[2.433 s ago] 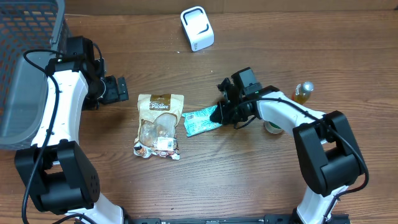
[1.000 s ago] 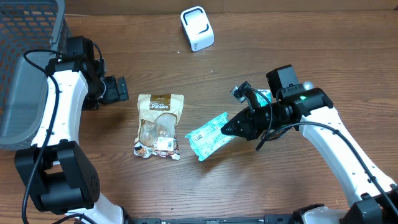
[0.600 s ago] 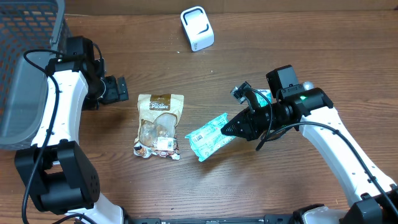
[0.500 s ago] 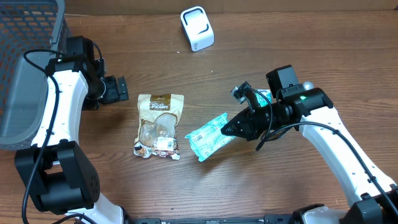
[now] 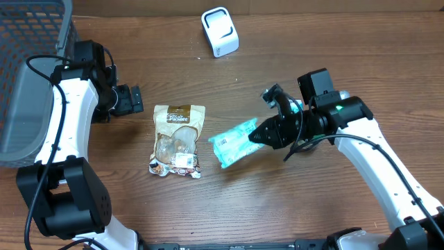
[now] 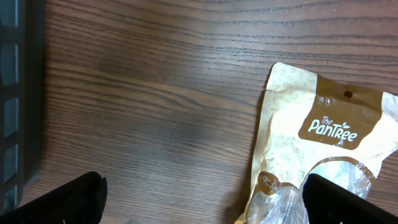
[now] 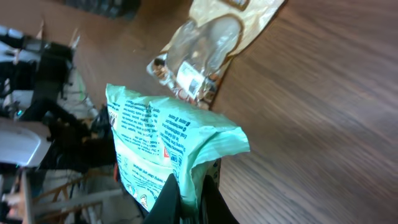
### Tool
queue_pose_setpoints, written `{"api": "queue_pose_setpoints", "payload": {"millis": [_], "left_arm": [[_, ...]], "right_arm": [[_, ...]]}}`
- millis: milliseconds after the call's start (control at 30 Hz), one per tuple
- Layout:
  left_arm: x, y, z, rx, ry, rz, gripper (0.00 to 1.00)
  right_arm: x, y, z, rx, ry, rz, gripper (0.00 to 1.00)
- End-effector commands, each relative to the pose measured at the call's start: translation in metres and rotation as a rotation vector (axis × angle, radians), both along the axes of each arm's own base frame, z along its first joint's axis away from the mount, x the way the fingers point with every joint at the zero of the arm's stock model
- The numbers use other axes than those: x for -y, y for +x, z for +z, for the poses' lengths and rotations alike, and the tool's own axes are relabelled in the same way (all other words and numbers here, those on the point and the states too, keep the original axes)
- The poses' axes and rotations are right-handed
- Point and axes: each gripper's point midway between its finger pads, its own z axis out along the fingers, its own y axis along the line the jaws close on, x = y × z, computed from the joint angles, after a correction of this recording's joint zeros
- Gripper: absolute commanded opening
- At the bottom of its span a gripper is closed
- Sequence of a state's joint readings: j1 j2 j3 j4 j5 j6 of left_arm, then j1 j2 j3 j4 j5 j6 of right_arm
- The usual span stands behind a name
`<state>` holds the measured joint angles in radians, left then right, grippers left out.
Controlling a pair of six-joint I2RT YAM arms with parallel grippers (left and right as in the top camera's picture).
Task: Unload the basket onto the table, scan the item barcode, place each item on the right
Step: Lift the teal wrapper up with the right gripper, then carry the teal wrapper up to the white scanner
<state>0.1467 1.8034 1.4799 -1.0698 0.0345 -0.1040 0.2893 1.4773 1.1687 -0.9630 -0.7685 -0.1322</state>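
Observation:
A mint-green snack packet (image 5: 234, 141) hangs above the table's middle, pinched at its right end by my right gripper (image 5: 260, 134), which is shut on it. In the right wrist view the packet (image 7: 161, 149) rises from between the fingers of the right gripper (image 7: 189, 202), its printed side facing the camera. A white barcode scanner (image 5: 220, 32) stands at the back centre, well apart from the packet. My left gripper (image 5: 128, 101) is open at the left, just left of a tan PanTree pouch (image 5: 177, 139). The left wrist view shows the left gripper (image 6: 202, 205) holding nothing, with the pouch (image 6: 323, 143) beside its right finger.
A grey-blue basket (image 5: 31, 35) fills the far left edge. The basket's wall (image 6: 18, 93) lines the left side of the left wrist view. The tan pouch (image 7: 211, 43) lies flat to the left of the held packet.
The right gripper has lifted the green packet and turned it flatter. The left arm has not moved.

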Motion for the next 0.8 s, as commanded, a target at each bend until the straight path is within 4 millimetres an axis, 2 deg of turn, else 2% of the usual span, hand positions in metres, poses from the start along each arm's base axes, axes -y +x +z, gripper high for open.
{"api": "queue_pose_setpoints", "payload": {"millis": [0,100,200,500,567,667,767], "left_arm": [[-0.001,0.006,0.001,0.009,-0.005,-0.005,1.0],[-0.001,0.006,0.001,0.009,-0.005,-0.005,1.0],[-0.001,0.006,0.001,0.009,-0.005,-0.005,1.0],[-0.001,0.006,0.001,0.009,-0.005,-0.005,1.0],[-0.001,0.006,0.001,0.009,-0.005,-0.005,1.0],[-0.001,0.006,0.001,0.009,-0.005,-0.005,1.0],[-0.001,0.006,0.001,0.009,-0.005,-0.005,1.0]], "right_arm": [[0.003,0.02,0.03,0.063,-0.027,-0.098,0.03],[0.005,0.034,0.039,0.11,-0.097,-0.164,0.03],[0.005,0.048,0.058,0.198,-0.171,-0.214,0.03],[0.016,0.102,0.138,0.465,-0.42,-0.372,0.03],[0.019,0.115,0.15,0.512,-0.462,-0.392,0.03],[0.024,0.138,0.161,0.598,-0.533,-0.4,0.03],[0.032,0.16,0.157,0.68,-0.636,-0.395,0.03]]}}
